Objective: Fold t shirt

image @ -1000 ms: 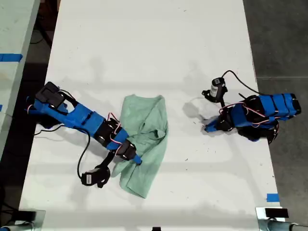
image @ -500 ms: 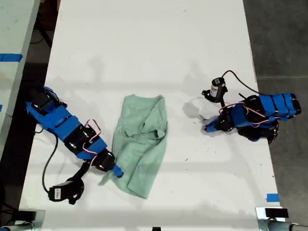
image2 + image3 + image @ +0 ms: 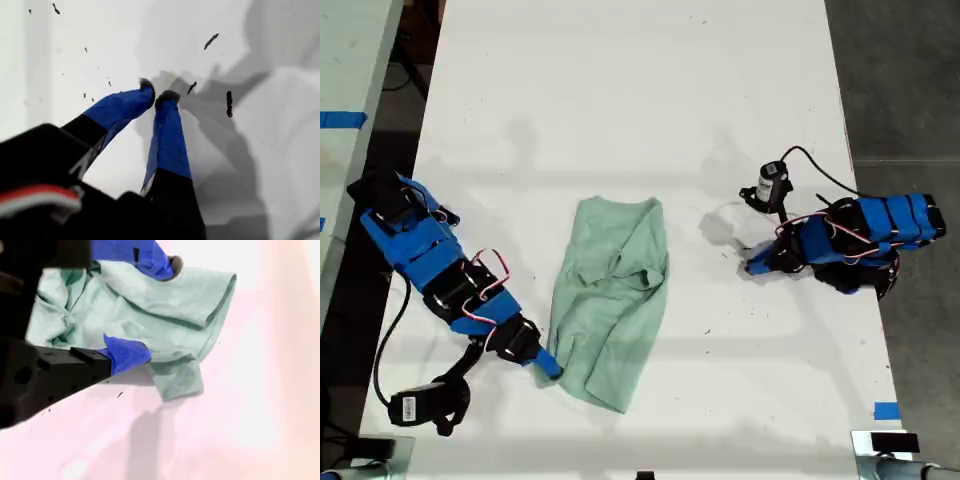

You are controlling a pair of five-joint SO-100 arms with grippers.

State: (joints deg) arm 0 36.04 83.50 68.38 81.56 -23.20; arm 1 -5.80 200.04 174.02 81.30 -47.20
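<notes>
T shirt lies crumpled lengthwise mid-table, mint green, creased and partly folded over itself. My second gripper sits at its edge toward the exterior view's left, fingers spread wide across the cloth, gripping nothing. My first gripper rests on bare table well apart, tips nearly touching, empty. Judgement: fabric light, limp, likely to bunch; pinch a hem corner rather than the middle.
</notes>
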